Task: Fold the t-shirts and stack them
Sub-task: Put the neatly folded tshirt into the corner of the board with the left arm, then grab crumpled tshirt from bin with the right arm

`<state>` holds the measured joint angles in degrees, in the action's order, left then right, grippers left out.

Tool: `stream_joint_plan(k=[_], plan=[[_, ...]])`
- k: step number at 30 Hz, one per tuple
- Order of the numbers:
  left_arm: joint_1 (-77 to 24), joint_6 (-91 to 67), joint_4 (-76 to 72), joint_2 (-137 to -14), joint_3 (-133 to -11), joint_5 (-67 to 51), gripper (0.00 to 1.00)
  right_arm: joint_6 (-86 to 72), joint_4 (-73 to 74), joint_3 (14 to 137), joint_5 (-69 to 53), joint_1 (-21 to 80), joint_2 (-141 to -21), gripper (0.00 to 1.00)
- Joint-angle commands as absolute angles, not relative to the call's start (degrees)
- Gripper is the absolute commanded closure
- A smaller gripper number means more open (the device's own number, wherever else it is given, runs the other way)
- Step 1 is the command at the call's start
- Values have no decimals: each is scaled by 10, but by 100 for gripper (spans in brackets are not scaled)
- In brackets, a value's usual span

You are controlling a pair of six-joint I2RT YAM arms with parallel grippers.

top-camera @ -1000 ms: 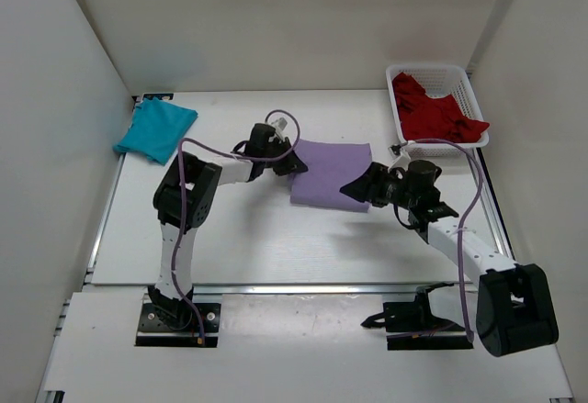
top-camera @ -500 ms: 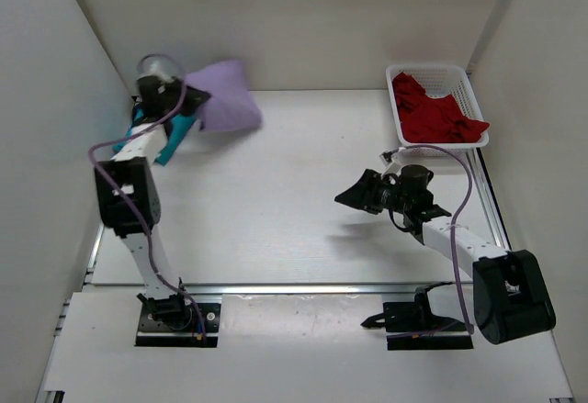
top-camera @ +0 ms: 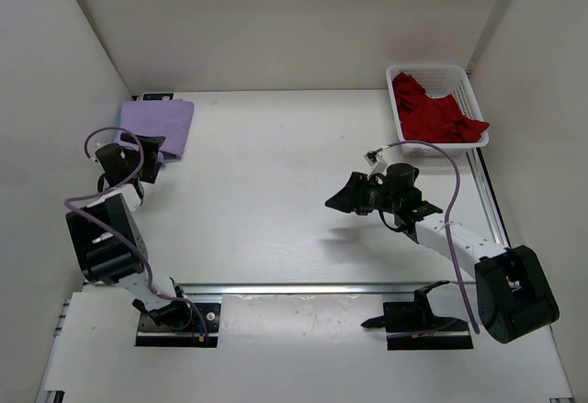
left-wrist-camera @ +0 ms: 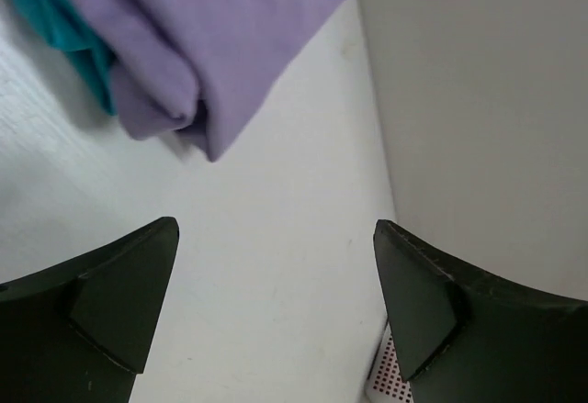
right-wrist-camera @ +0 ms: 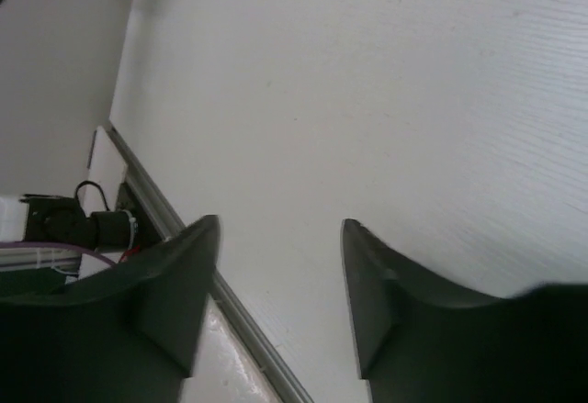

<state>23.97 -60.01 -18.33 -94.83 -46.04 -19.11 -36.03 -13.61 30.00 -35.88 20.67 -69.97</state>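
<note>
A folded purple t-shirt (top-camera: 158, 122) lies at the far left corner of the table. In the left wrist view the purple t-shirt (left-wrist-camera: 207, 40) rests on top of a teal t-shirt (left-wrist-camera: 62, 25), whose edge shows beneath it. My left gripper (top-camera: 154, 150) (left-wrist-camera: 276, 242) hovers just in front of the stack, open and holding nothing. Red t-shirts (top-camera: 434, 114) lie crumpled in a white basket (top-camera: 401, 72) at the far right. My right gripper (top-camera: 333, 201) (right-wrist-camera: 280, 230) hangs over the bare middle of the table, open with nothing between its fingers.
White walls close in the table on the left, back and right. A metal rail (right-wrist-camera: 234, 316) runs along the table's near edge. The right arm's cable (top-camera: 441, 151) loops close to the basket. A corner of the basket (left-wrist-camera: 382, 386) shows in the left wrist view.
The left arm swung the purple t-shirt from the table's middle to the far left, laid it on the teal one and opened. The right gripper drew left and its jaws narrowed somewhat.
</note>
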Motion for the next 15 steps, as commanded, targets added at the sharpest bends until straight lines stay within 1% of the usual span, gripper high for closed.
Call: stream_joint_plan(k=[1,2,3,5,6,7,8,9,10,11,12,13,15], plan=[[231,-603,-221,-874,-437,-170,1,-331,-111,332,-303,216,-683,52],[221,-595,-225,-860,-423,-167,2,-326,-96,344,-290,211,-685,65],[200,-589,-221,-852,-415,-157,1,-322,-75,359,-283,204,-690,71],[149,-571,-220,-820,-408,-142,2,-309,-49,396,-245,189,-702,100],[129,-556,-217,-816,-410,-135,1,-301,-40,430,-240,177,-712,99],[81,-540,-214,-805,-417,-128,1,-290,-19,446,-210,171,-723,100],[27,-534,-216,-797,-423,-121,1,-274,0,484,-171,164,-733,100],[-43,-518,-216,-790,-432,-118,1,-256,32,523,-157,150,-748,100],[-76,-503,-218,-790,-444,-121,1,-246,39,563,-141,142,-768,100],[-145,-491,-216,-785,-449,-114,2,-241,45,576,-125,121,-778,100],[-222,-463,-210,-786,-461,-100,1,-235,54,610,-120,97,-794,100],[-258,-429,-208,-786,-471,-85,1,-227,60,644,-117,86,-815,100],[-376,-395,-201,-794,-477,-66,1,-209,81,690,-99,37,-849,100]])
